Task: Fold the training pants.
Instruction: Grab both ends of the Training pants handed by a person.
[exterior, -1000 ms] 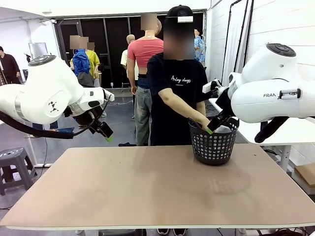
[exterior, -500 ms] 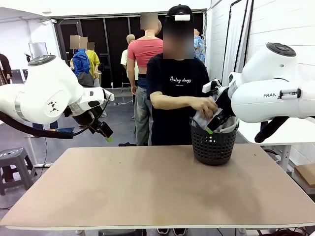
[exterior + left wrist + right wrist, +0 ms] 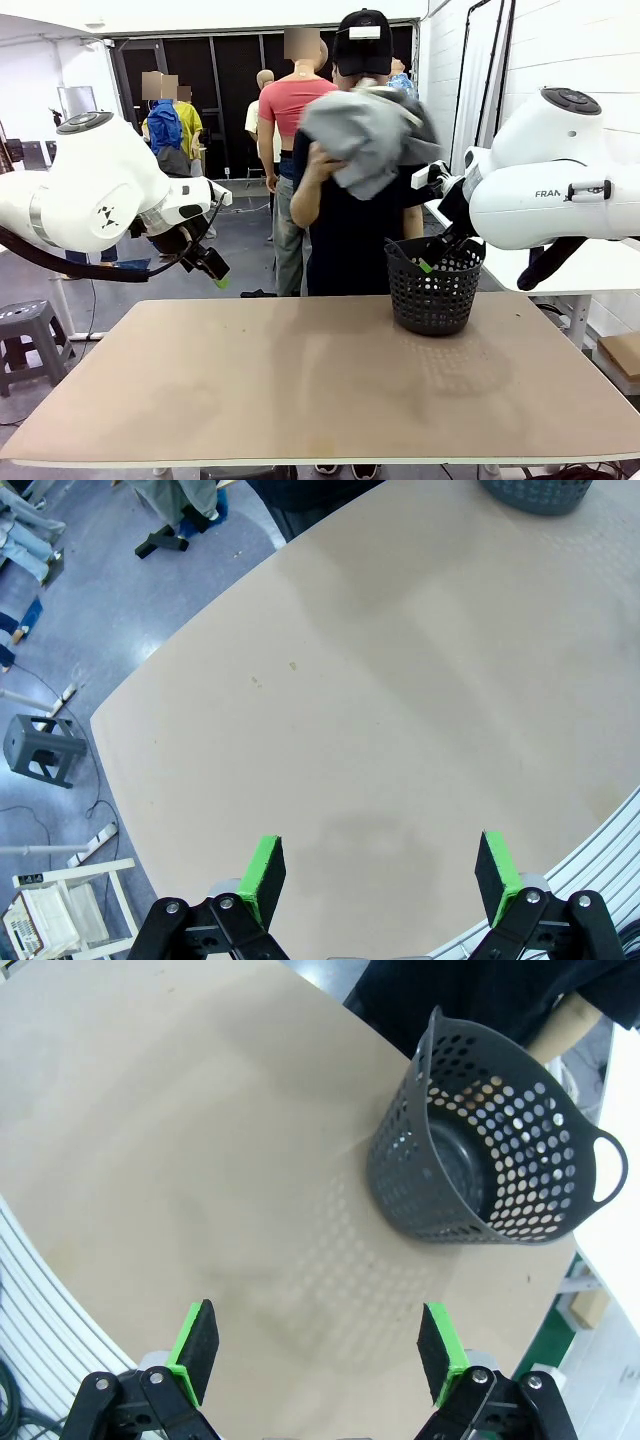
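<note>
The person at the far side holds the light grey training pants (image 3: 365, 135) bunched up at chest height, above the table. My left gripper (image 3: 215, 270) hangs over the table's far left edge, open with nothing between its green pads (image 3: 262, 870). My right gripper (image 3: 432, 258) hovers beside the basket's rim at the far right, also open and empty, its green pads (image 3: 197, 1345) spread wide above the bare tabletop.
A black mesh basket (image 3: 434, 290) stands on the table's far right; in the right wrist view the basket (image 3: 490, 1170) is empty. The brown tabletop (image 3: 300, 380) lies bare in front. A grey stool (image 3: 40, 750) stands on the floor off the left edge.
The person's hand went into the basket, pulled the grey training pants out and lifted them to chest height. Both arms stayed still with jaws open.
</note>
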{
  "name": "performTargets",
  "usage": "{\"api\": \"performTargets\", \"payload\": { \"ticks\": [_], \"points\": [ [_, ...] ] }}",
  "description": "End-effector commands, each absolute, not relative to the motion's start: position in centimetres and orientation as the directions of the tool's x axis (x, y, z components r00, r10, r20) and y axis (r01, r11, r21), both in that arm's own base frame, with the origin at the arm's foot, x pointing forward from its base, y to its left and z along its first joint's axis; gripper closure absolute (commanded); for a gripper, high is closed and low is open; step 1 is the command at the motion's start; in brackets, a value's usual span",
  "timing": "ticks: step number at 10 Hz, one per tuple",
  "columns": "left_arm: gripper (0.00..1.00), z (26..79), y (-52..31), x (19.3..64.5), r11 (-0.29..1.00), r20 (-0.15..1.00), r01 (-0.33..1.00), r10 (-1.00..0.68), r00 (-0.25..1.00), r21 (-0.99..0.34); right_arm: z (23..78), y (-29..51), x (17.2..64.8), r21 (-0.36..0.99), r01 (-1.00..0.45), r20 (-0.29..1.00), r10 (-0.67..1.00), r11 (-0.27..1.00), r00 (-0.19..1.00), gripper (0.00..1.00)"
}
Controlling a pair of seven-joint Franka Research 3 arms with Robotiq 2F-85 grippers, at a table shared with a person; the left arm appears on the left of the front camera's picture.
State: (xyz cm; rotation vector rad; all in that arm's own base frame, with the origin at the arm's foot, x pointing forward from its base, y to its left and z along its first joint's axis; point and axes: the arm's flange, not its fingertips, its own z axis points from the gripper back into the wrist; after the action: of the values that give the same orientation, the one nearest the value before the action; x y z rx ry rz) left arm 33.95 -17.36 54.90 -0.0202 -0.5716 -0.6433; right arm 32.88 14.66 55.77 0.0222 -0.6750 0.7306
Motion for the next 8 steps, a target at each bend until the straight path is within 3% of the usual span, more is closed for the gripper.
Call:
{"api": "performTargets", "payload": {
  "ticks": [1, 8],
  "points": [
    [0.0, 54.82, -17.37, 34.01, 0.8, 0.508, 0.581, -0.568, 0.648, 0.154, 55.67, 14.62, 32.89, -0.202, -0.629, 0.577, 0.61, 0.751, 0.543, 0.0],
    [0.0, 54.82, -17.37, 34.01, 0.8, 0.508, 0.581, -0.568, 0.648, 0.154, 55.67, 14.62, 32.89, -0.202, -0.629, 0.577, 0.61, 0.751, 0.543, 0.0]
  ]
}}
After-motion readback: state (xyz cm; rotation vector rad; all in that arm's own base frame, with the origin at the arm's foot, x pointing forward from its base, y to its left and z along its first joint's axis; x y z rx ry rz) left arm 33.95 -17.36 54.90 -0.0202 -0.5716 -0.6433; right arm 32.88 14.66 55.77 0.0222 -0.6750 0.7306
